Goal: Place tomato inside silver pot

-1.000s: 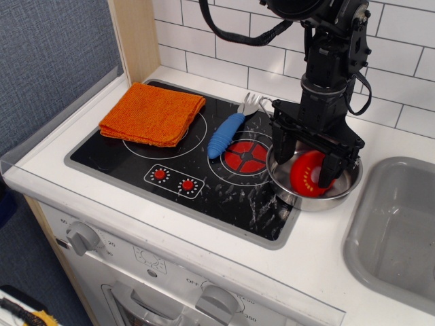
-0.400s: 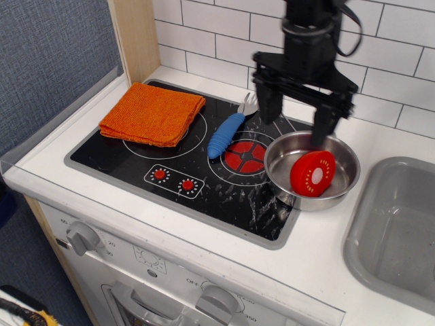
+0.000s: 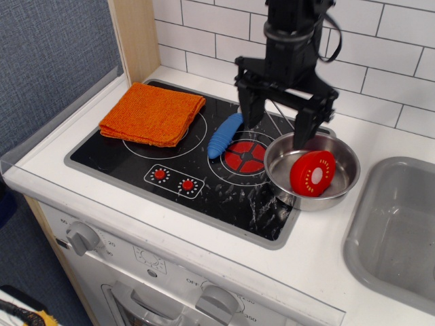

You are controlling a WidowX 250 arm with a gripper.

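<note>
Now gripper (image 3: 275, 129) wide open, empty, tomato (image 3: 312, 173) in silver pot (image 3: 343, 193)

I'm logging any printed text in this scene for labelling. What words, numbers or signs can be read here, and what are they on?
"20": beside the left knob on the stove front panel.
"OFF": likely, left of the lower knob; small and blurred.
Other numerals around both knobs: too small to read.
Red dial symbols on the black cooktop: marks, no text.
The tomato, silver pot and orange cloth carry no text.
</note>
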